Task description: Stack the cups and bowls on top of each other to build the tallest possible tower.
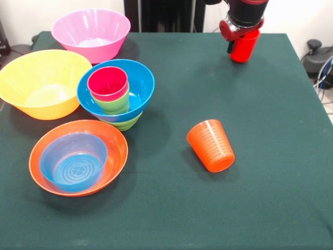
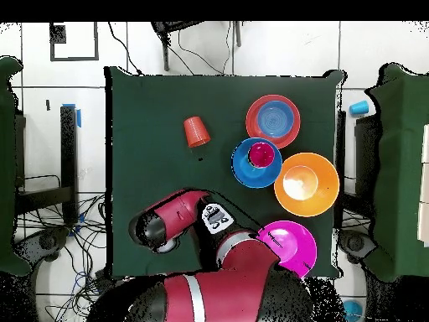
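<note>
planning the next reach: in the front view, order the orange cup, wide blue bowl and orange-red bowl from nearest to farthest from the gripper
1. Orange cup, on its side mid-table, below the gripper holding the red cup.
2. Wide blue bowl, left of centre, cups nested inside.
3. Orange-red bowl, front left.

Found the tower [image 1: 125,117] left of centre, two nested cups [image 1: 108,83] in its top bowl. Noted one big bowl [image 1: 31,78] at its nine o'clock, another big bowl [image 1: 91,31] at eleven, the shallow bowl [image 1: 117,151] at seven with a small bowl [image 1: 73,164] inside, a tipped cup [image 1: 210,146] at four, and a last cup [image 1: 244,49] in the gripper [image 1: 240,35] at two.
</note>
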